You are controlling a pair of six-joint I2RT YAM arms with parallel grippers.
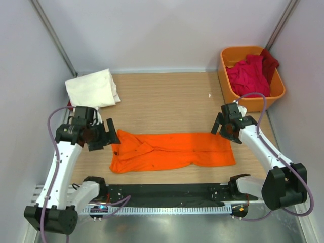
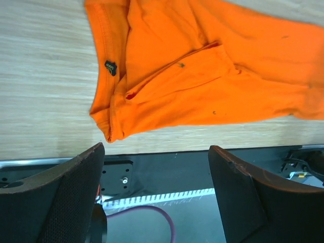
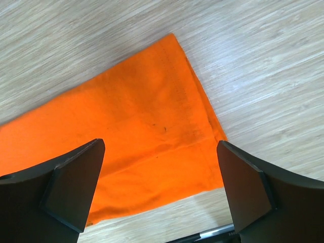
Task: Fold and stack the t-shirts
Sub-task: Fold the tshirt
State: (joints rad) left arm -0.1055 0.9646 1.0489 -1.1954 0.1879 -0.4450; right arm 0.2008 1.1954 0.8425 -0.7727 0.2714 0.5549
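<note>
A bright orange t-shirt (image 1: pixel 172 151) lies folded lengthwise into a long strip across the wooden table, collar end to the left. It also shows in the left wrist view (image 2: pixel 202 66) and in the right wrist view (image 3: pixel 126 136). My left gripper (image 1: pixel 101 135) is open and empty, hovering just left of the collar end (image 2: pixel 157 177). My right gripper (image 1: pixel 226 127) is open and empty above the shirt's hem end (image 3: pixel 159 182). A folded cream-white t-shirt (image 1: pixel 92 88) lies at the back left. Crimson and dark red shirts (image 1: pixel 250 72) are heaped in the tub.
A rigid orange plastic tub (image 1: pixel 228 83) stands at the back right against the wall. The black base rail (image 1: pixel 167 193) runs along the table's near edge. Grey walls close in on the left, back and right.
</note>
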